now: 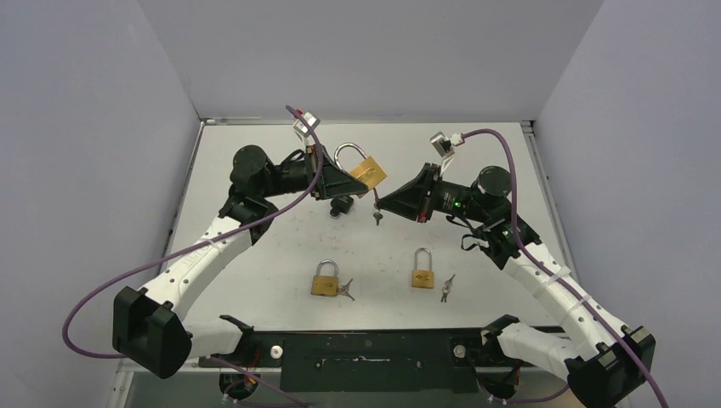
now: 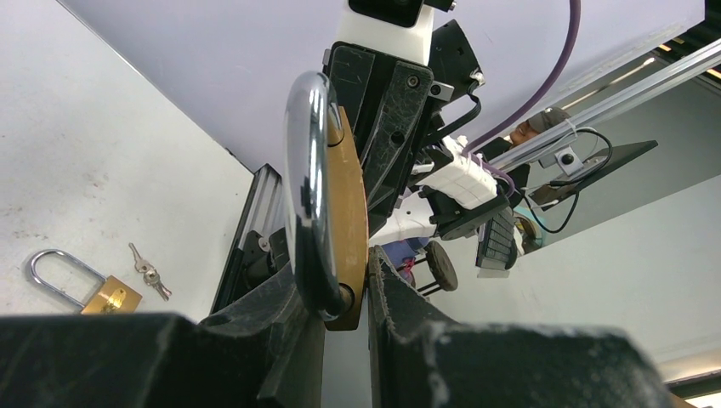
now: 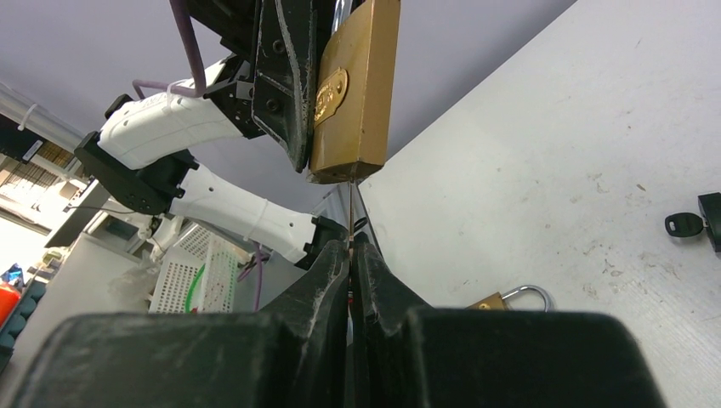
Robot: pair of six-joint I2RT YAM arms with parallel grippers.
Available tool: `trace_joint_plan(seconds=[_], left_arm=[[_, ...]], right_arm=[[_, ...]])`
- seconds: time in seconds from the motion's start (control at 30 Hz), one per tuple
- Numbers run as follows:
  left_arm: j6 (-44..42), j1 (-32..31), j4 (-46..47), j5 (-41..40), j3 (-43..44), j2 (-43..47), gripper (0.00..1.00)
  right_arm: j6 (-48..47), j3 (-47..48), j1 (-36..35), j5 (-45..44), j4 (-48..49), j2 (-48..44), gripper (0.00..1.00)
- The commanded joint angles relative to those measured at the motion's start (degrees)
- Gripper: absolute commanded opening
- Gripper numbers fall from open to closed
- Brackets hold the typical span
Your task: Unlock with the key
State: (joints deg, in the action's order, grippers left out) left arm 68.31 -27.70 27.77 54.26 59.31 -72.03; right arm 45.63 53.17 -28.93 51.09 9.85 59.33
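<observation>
Your right gripper (image 3: 350, 259) is pinched tight on the key (image 3: 350, 212) — its blade sticks out sideways from those fingertips and meets the keyway under the brass padlock (image 3: 357, 93). Your left gripper (image 2: 346, 316) clamps the padlock by its body, held off the table. Twist about that blade axis.

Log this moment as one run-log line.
phase: key insertion | left gripper: shut on padlock, raised off table | right gripper: shut on key, blade meeting padlock's underside | shackle: looks closed
</observation>
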Motion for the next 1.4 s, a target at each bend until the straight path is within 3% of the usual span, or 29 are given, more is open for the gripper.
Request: trace_joint_plan(seconds=[0.0,0.63,1.37], left_arm=[[-1.9,0.2,2.4,-1.4,3.1,3.5,0.00],[2.3,0.2,6.2,-2.5,2.5,3.7,0.00],[-1.7,0.2,1.9,-4.2,1.9,4.3,0.00]], right_arm=[[-0.4,1.4,0.4,-1.9,4.5,-2.4,0.00],[0.3,2.5,0.3,1.5,3.7,0.1,0.00],[0.4,2.3,0.1,2.1,5.9,-1.3,0.00]])
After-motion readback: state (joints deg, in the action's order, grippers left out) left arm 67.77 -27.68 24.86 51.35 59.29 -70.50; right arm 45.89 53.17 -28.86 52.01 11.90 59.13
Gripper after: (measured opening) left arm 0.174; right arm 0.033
